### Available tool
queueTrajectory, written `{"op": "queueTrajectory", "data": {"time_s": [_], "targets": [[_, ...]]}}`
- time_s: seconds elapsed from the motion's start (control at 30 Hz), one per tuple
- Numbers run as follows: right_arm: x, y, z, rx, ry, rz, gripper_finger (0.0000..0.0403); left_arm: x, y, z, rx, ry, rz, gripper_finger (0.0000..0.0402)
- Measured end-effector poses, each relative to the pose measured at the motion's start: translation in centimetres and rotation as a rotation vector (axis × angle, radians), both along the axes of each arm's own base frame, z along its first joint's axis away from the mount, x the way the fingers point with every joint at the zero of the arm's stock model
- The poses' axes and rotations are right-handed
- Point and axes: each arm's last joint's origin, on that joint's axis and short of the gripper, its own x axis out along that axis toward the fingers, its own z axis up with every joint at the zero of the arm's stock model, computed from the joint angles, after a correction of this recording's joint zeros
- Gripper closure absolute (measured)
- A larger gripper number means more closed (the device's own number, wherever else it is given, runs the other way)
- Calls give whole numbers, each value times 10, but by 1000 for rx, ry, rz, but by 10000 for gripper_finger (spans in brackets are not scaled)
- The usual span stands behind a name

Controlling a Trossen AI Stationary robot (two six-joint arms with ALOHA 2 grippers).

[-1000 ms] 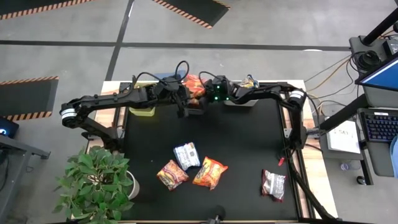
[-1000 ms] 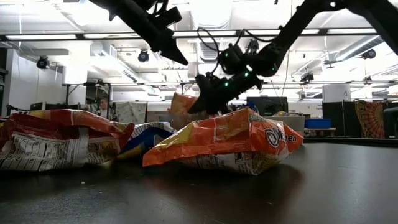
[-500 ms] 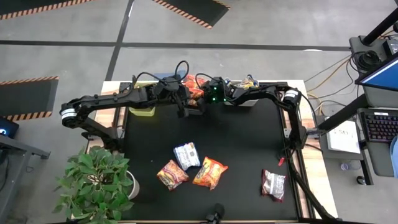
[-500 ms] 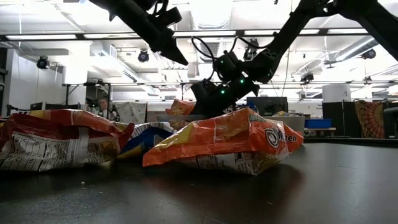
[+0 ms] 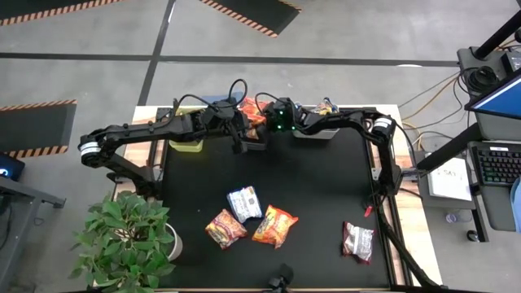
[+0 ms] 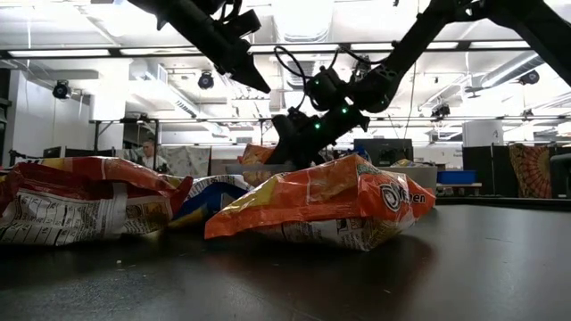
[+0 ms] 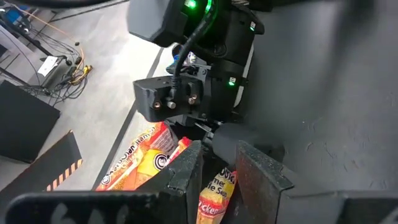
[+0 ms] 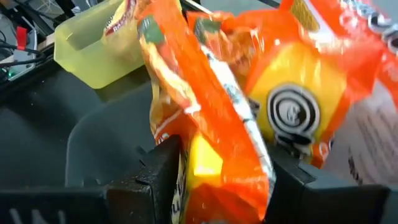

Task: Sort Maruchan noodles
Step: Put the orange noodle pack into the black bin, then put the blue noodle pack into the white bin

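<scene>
My right gripper (image 5: 267, 124) is at the table's far edge, shut on an orange noodle packet (image 8: 211, 112) over a dark bin (image 5: 259, 140) that holds other orange packets (image 8: 298, 106). In the low view the gripper (image 6: 281, 147) is low behind the near packets. My left gripper (image 5: 241, 145) hangs partly open and empty just left of that bin, high in the low view (image 6: 254, 80). Loose on the table lie a white-and-blue packet (image 5: 244, 202), an orange-red one (image 5: 225, 229), an orange one (image 5: 275, 225) and a silver-and-red one (image 5: 356, 241). My right gripper pinches the orange packet between its two fingers (image 8: 163, 167), across a crumpled part of the packet (image 8: 205, 155). The packet stands on edge, stretching away from the fingers over the other orange packets. Whether it rests on them I cannot tell.
A yellow-green bin (image 5: 186, 143) stands left of the dark bin, and another bin with packets (image 5: 321, 110) to its right, all along the far edge. The two grippers are close together over the dark bin. A potted plant (image 5: 130, 240) stands on the table's near left corner.
My right gripper has gone a little toward the table's left and down toward the dark bin, carrying the orange packet, which now sits lower among the other orange packets.
</scene>
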Motion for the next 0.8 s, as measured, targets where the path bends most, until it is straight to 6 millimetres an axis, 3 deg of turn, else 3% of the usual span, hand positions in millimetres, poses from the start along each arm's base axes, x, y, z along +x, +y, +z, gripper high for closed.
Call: {"op": "queueTrajectory", "data": {"time_s": [0.23, 0.47, 0.8], "targets": [[4, -3, 14, -7, 77, 10, 229, -1, -1, -3, -33, 3, 17, 322], [-3, -1, 44, -30, 142, 33, 229, -1, -11, -13, -134, 31, 7, 322], [-45, 27, 105, -42, 243, 90, 229, -2, -44, -32, -288, 123, -81, 322]]}}
